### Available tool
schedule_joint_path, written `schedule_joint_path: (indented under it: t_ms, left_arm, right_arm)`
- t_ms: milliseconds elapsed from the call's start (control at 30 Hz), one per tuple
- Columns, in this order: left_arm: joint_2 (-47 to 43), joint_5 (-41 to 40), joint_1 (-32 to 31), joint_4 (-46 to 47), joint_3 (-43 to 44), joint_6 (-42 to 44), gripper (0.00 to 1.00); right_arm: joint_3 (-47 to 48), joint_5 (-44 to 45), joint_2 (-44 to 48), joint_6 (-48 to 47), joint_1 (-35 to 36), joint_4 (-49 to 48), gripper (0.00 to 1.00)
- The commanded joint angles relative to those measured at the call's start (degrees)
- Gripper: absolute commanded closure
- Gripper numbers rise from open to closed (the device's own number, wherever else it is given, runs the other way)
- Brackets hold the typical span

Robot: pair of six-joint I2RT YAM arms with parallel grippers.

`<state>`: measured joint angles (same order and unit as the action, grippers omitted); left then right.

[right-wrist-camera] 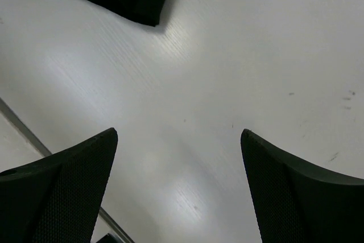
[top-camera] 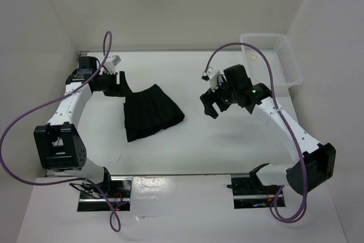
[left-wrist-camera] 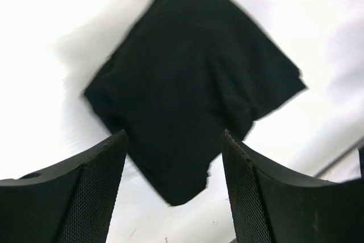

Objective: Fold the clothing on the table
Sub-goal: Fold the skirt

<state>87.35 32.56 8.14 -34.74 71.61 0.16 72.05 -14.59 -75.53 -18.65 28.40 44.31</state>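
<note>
Tabletop (top-camera: 227, 152), white and large, reaches well beyond the skirt on every side. Black pleated skirt (top-camera: 151, 112) lies flat on it as a compact, roughly four-sided bundle that looks already doubled over.

A white mesh basket (top-camera: 290, 64) stands far to the right of the skirt and behind it, well apart. The right gripper (top-camera: 209, 106) hovers to the right of the skirt over bare surface, its fingers spread wide and holding nothing. The left gripper (top-camera: 120, 82) hovers well above the skirt's far left corner, fingers apart, with no cloth pinched between them.

The step in hand appears to be taking hold of an edge. To do it well, the left gripper should come down to the skirt's edge and close with the cloth between its fingers. If a further fold is wanted, both grippers should pinch every layer at one edge and carry it across evenly.

The skirt's far left corner is hidden under the left gripper from above, but the fingers are clear of the cloth. The left wrist view is blurred, and the black fabric hides pleats and layer edges. The right wrist view cuts off all but one corner of the skirt.
</note>
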Motion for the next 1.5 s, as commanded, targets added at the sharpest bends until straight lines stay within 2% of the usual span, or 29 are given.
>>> schedule_joint_path:
  t_ms: [0,133,267,300,433,600,767,967,1067,1200,1333,1467]
  left_arm:
    - [0.9,6.5,-5.3,1.4,2.6,2.9,0.27]
    - [4.6,8.7,-8.6,3.2,6.6,3.5,0.28]
    - [8.7,11.3,-11.4,5.4,9.7,4.2,0.28]
    - [12.0,11.3,-11.4,6.0,11.1,4.2,0.28]
    - [24.4,7.3,-11.9,2.8,13.9,7.0,0.29]
    - [29.4,0.0,-11.9,-0.8,10.9,7.7,0.34]
    - [24.6,-6.3,-11.9,-2.9,4.8,8.2,0.34]
    - [17.5,-8.9,-12.4,-3.7,-0.5,9.8,0.34]
    - [16.2,-8.9,-15.6,-3.7,-2.0,9.8,0.34]
    - [15.0,-11.6,-22.7,-2.1,-2.6,10.3,0.34]
    - [13.8,-15.7,-32.5,0.7,-2.6,10.3,0.32]
    - [14.5,-15.7,-37.8,0.7,-0.4,11.4,0.30]
  right_arm:
    - [-5.0,-6.1,5.3,1.9,-4.0,-7.8,0.07]
    - [-8.4,-7.3,9.3,1.9,-10.0,-9.5,0.06]
    - [-11.0,-6.8,11.3,1.9,-11.1,-10.9,0.05]
    - [-11.0,-6.8,11.3,1.9,-11.1,-10.9,0.05]
    - [-11.5,-6.8,11.3,1.9,-11.6,-10.9,0.05]
    - [-11.5,-6.8,10.8,1.9,-11.6,-11.4,0.05]
    - [-12.0,-6.8,11.8,1.9,-11.6,-12.0,0.05]
    - [-12.5,-6.8,13.5,1.9,-11.6,-12.5,0.03]
    - [-12.5,-6.8,14.0,1.9,-11.6,-12.5,0.03]
    - [-13.1,-6.8,14.0,1.9,-11.6,-13.0,0.03]
    - [-13.1,-6.2,14.0,1.3,-11.6,-13.0,0.03]
    - [-13.1,-6.2,14.0,1.3,-11.6,-13.0,0.03]
